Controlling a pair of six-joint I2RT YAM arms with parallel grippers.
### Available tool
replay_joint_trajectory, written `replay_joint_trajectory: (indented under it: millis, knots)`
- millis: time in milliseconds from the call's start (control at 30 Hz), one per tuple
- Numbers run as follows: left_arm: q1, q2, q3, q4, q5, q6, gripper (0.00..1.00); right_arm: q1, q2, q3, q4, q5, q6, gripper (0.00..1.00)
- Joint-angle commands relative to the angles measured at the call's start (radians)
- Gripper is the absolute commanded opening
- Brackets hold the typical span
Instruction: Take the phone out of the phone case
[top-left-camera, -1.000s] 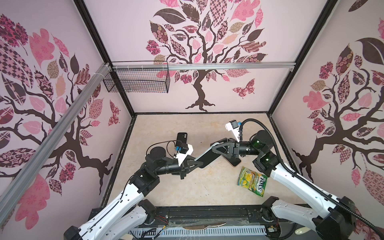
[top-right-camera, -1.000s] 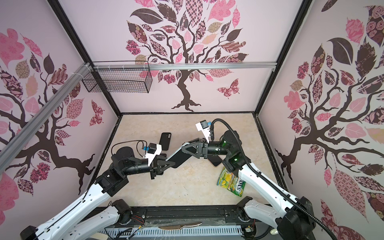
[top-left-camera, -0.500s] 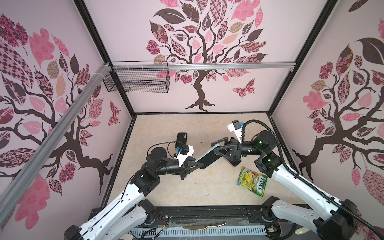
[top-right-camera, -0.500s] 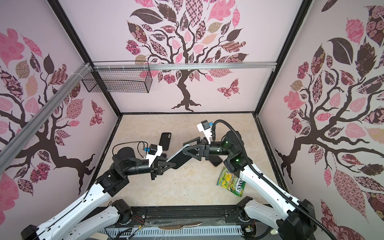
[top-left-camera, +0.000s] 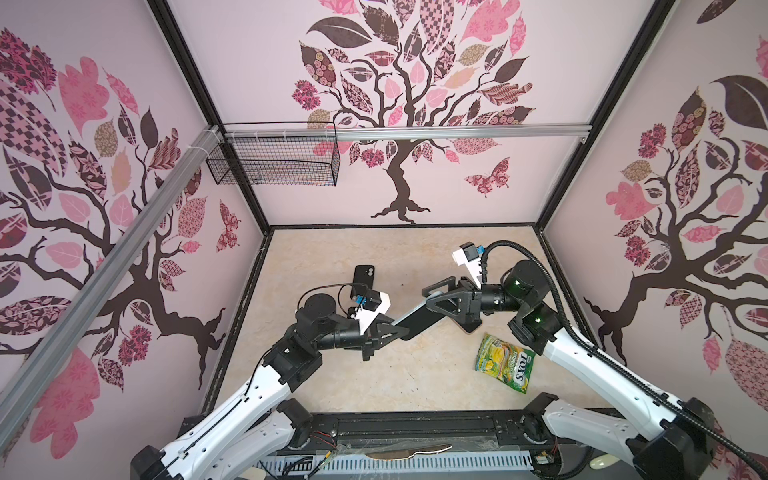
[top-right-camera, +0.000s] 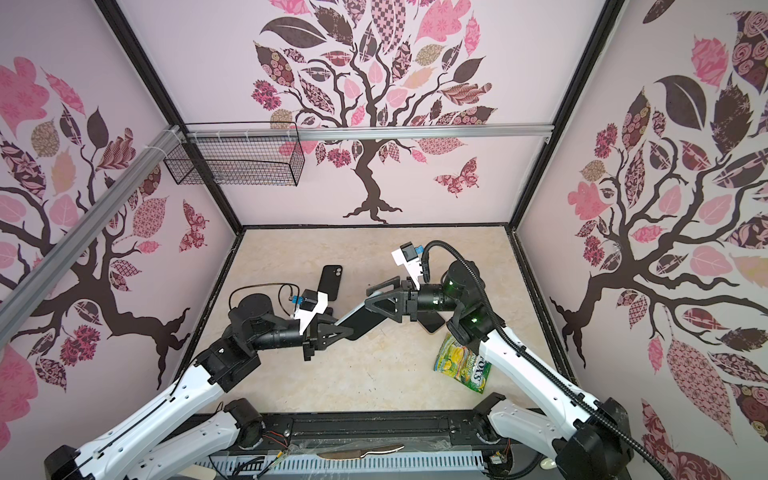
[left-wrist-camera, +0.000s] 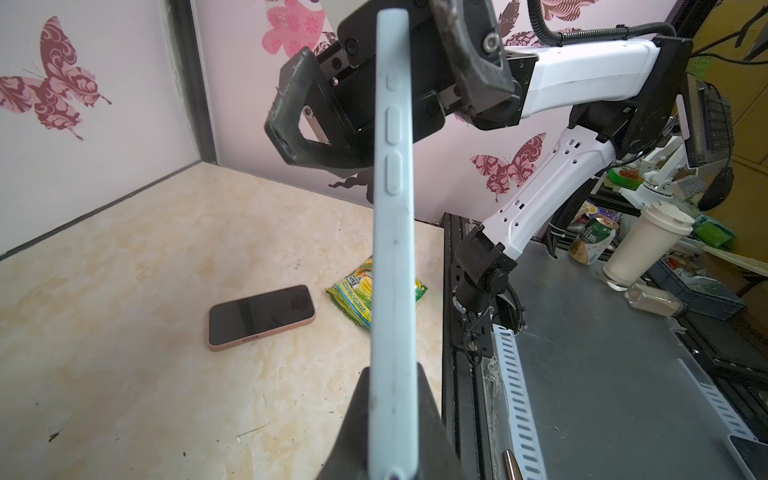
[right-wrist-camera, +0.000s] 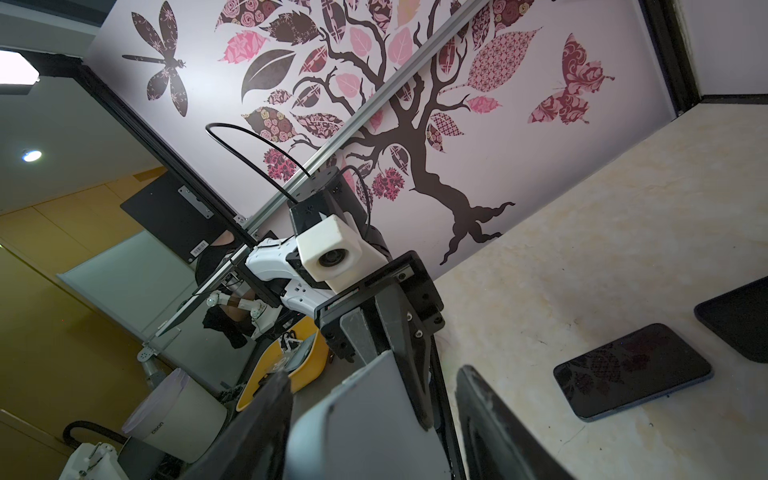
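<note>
**Holding cased phone aloft between both grippers**

Left gripper (top-left-camera: 386, 331) is clamped tight on the near-left end of the phone in its light blue case (left-wrist-camera: 392, 249), which is raised above the table (top-left-camera: 332, 386). From the left wrist camera the case is seen edge-on, side buttons showing. Right gripper (right-wrist-camera: 372, 374) straddles the far-right end. Its jaws stand apart with a gap on each side, so it is not gripping.

On the table:
- A pink-cased phone (left-wrist-camera: 259, 316) lies screen-up below the right gripper.
- A green Fox's candy bag (top-left-camera: 505, 363) lies near right.
- A black phone (top-left-camera: 363, 276) lies camera side up, far left, just beyond the left wrist.
</note>
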Motion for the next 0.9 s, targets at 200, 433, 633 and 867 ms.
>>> replay_joint_trajectory:
  millis: [200, 433, 633, 867]
  knots:
    - [-0.009, -0.007, 0.007, 0.074, 0.014, 0.010, 0.00, 0.002, 0.008, 0.042, 0.020, -0.015, 0.006, 0.54]
    - [-0.011, -0.007, 0.008, 0.074, 0.012, 0.017, 0.00, 0.001, 0.017, 0.045, 0.018, -0.004, 0.032, 0.49]
    - [-0.013, -0.004, 0.009, 0.074, 0.011, 0.021, 0.00, 0.001, 0.013, 0.045, 0.028, -0.006, 0.047, 0.60]
    - [-0.016, -0.011, 0.005, 0.070, 0.008, 0.019, 0.00, 0.002, 0.014, 0.039, 0.021, -0.006, 0.050, 0.59]
